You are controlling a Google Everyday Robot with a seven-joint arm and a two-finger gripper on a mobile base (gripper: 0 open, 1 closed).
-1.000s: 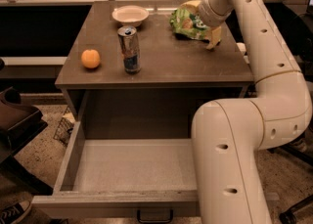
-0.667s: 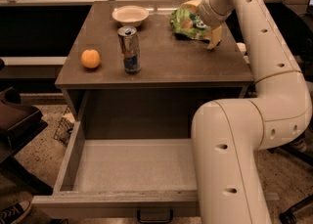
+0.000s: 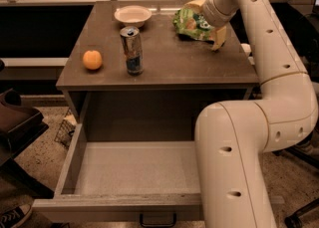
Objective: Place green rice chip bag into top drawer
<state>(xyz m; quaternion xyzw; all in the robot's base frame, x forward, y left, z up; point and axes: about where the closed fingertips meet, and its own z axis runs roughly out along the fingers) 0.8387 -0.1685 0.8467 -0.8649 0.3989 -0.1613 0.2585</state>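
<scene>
Gripper (image 3: 212,22) position? asks the operator.

Technician: It is at the far back corner of the cabinet top (image 3: 169,65), at the end of the arm (image 3: 281,72), which reaches over from the near side. It is in contact with the green rice chip bag (image 3: 190,23).

Operator: Is it clamped on the bag?

Technician: That cannot be told. The wrist and the crumpled foil cover the contact area. The bag sits directly against the gripper, on the side facing the bowl (image 3: 132,15), and appears tilted rather than flat. Whether it rests on the cabinet top or hangs just clear of it cannot be told.

Operator: Why is the arm arranged this way?

Technician: Probably to approach the bag from above and the side, clear of the other items. The can (image 3: 132,50) and the orange (image 3: 92,59) stand well apart from the gripper, nearer the front edge.

Operator: And the destination?

Technician: The top drawer (image 3: 134,167) is pulled fully out, well below the gripper and toward the camera. Its floor is bare. The bag is not yet inside it.
</scene>
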